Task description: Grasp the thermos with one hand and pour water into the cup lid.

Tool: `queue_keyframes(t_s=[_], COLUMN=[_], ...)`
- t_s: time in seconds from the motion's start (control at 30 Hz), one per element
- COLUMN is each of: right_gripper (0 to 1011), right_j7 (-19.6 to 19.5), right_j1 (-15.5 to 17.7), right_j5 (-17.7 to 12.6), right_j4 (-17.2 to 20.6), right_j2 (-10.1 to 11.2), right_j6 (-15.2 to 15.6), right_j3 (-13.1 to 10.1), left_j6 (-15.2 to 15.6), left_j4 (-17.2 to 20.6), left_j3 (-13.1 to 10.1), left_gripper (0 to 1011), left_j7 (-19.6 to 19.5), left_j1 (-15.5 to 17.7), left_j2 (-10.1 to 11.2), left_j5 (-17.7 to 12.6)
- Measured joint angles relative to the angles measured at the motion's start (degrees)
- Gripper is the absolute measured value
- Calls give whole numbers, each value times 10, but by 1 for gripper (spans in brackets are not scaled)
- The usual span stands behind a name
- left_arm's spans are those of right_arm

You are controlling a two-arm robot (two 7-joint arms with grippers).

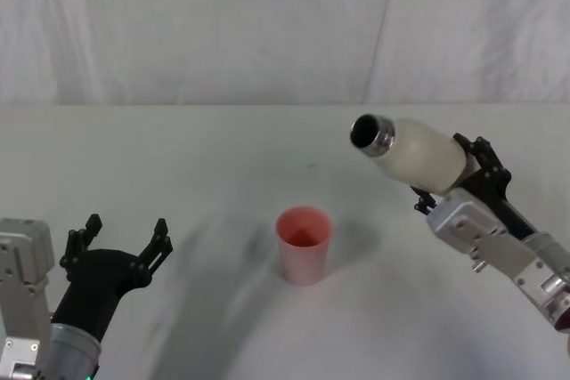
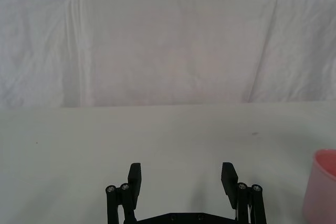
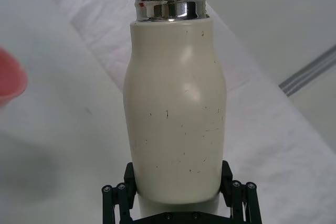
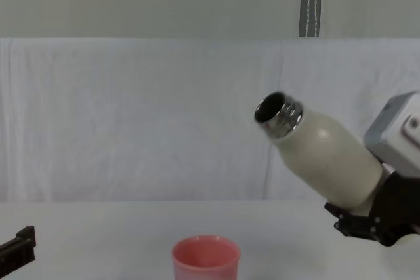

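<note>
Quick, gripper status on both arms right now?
Left gripper: open, empty, low over the table left of the salmon-pink plastic cup lid.
Right gripper: shut on the tall cream-white thermos, held tilted in the air.

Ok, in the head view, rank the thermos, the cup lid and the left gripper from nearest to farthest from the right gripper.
1. Thermos: clamped in the right gripper, tilted, neck pointing left.
2. Cup lid: upright on the table's middle, left of it.
3. Left gripper: open, far across at the table's left.

Tilted thermos (image 1: pixel 417 154) in right hand (image 1: pixel 445 186) (neck toward cup lid (image 1: pixel 304 244)), left hand (image 1: pixel 125 239) spread.
</note>
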State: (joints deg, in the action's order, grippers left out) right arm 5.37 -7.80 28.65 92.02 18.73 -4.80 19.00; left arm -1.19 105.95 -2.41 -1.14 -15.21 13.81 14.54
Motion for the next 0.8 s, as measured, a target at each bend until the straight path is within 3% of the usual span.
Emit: queue_keyframes(t_s=[0.2,0.8], right_gripper=[951,951], right_j7=[17,53], right_j1=[8,25], right_j5=[-56,-185], right_j4=[0,-2], right_j2=[-14,-43], right_j6=[-8,-17], right_j3=[-23,-69], left_j6=[0,0], left_j4=[0,0], left_j3=[0,0], left_gripper=[1001,1001], left_j7=[0,0], left_j1=[0,0], left_j2=[0,0], left_j5=[0,0])
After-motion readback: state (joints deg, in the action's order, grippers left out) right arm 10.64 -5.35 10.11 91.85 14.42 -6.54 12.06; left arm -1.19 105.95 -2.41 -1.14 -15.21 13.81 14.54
